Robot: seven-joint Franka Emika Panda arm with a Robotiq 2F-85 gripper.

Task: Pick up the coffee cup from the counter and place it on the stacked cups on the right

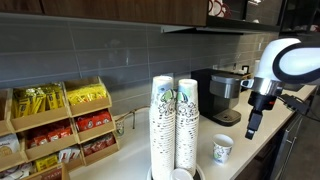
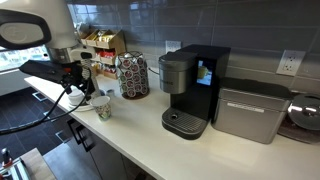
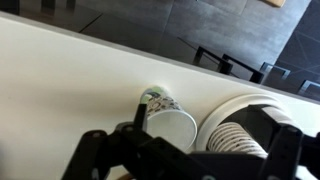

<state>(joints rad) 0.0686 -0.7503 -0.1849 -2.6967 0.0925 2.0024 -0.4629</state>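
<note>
Presently, the approach is judged to be the step in hand, with nothing yet grasped. In an exterior view, the stacked cups [image 1: 175, 120] are seen as twin columns of nested cups on the counter [image 1: 135, 165]. The coffee cup [image 1: 222, 150] stands upright near them on their right and, in the wrist view, appears empty. Further right, the gripper [image 1: 252, 127] is held above the counter, jaws spread wide, nothing held. A descent around the cup's wall is called for next.
</note>
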